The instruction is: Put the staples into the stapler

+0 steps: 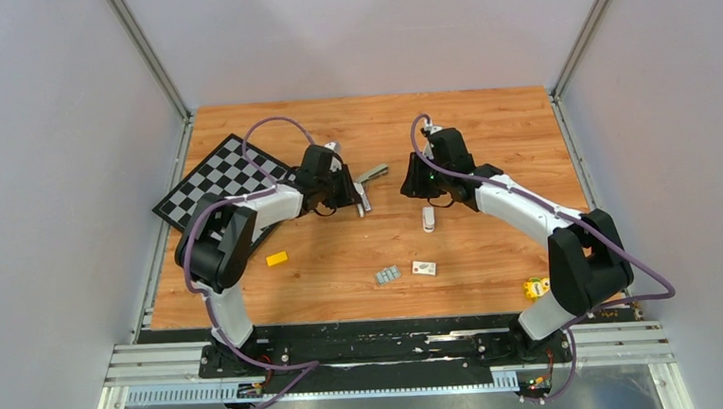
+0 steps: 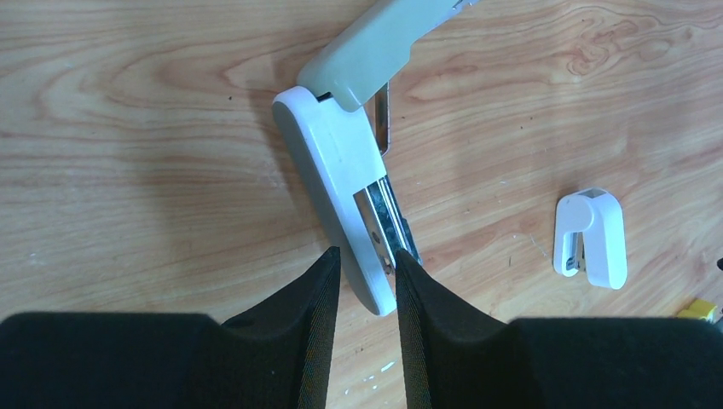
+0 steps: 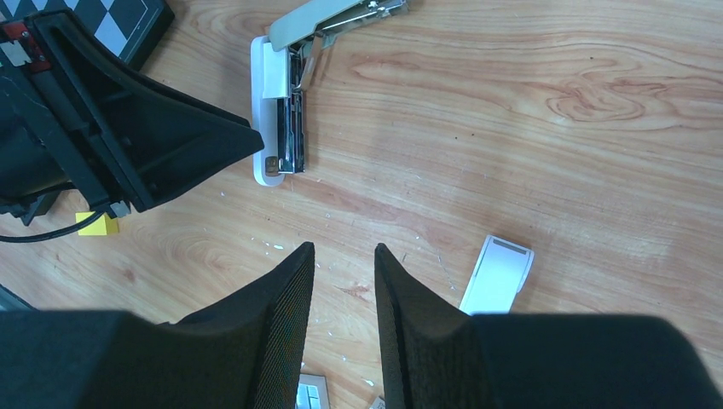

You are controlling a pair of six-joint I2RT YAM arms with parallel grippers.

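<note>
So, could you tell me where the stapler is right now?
The stapler lies opened on the table, just left of centre in the top view. One end sits between the fingers of the left gripper, and the checkerboard is further left.

Walls (image 1: pixel 50 138): plain pale grey panels at 9, 12 and 3 o'clock, closing in the table.
Table (image 1: pixel 486 130): rectangular top of warm orange-brown wood grain, filling the centre.
Posts (image 1: pixel 147 56): silver metal bars slanting up from the table's far corners, at 11 and 1 o'clock.
Rail (image 1: pixel 159 373): silver slotted bars with a black plate, along the near edge at 6 o'clock.
Light: soft and even, with faint shadows on the wood.
</note>
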